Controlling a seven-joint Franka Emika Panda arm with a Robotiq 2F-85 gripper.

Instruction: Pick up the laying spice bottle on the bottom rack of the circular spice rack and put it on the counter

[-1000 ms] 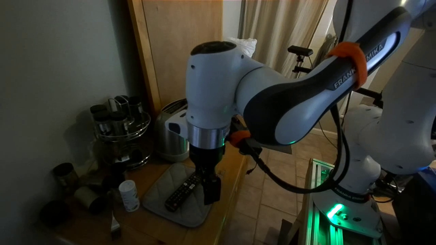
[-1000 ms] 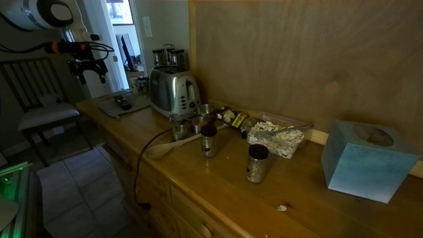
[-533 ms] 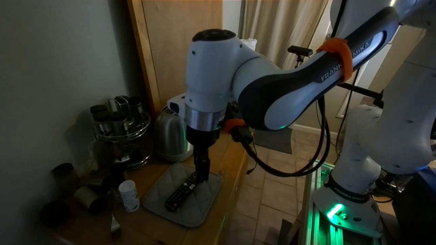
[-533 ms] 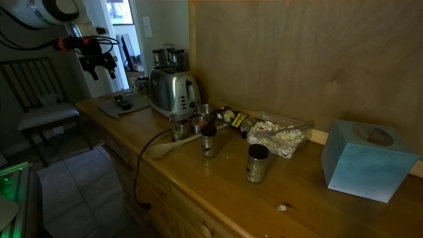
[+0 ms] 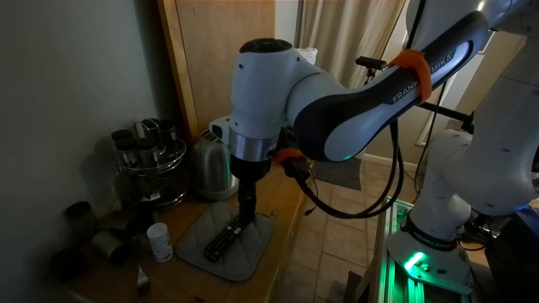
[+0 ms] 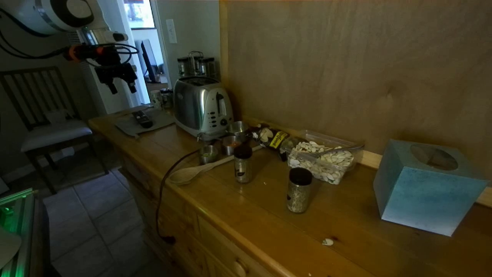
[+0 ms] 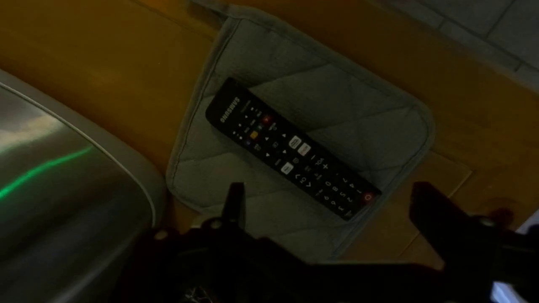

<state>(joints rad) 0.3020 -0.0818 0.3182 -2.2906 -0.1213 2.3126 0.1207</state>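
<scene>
The circular spice rack [image 5: 179, 158] stands against the wall in an exterior view, with several dark-capped jars on its upper tier. On its shadowed bottom rack I make out a dark bottle-like shape [image 5: 168, 193] and a pale label; it seems to be the laying spice bottle, though darkness hides its outline. The counter [image 6: 265, 211] is honey-brown wood. My gripper [image 7: 329, 185] hangs above the grey pad, its two fingers wide apart and nothing between them. In an exterior view the gripper [image 6: 123, 91] is short of the toaster and rack, pointing down.
A black remote [image 7: 290, 147] lies on the grey quilted pad [image 5: 248, 256] below me. The chrome toaster [image 5: 210, 168] is beside the rack. A white bottle [image 5: 159, 242], tumbled jars [image 5: 107, 244] and a fork-like utensil [image 5: 142, 277] sit in front of the rack. Two spice jars [image 6: 298, 190] stand farther along.
Over the last second my gripper has risen, turned about its upright axis and shifted toward the toaster. During the last half second it has hardly moved. The jaws have stayed open.
</scene>
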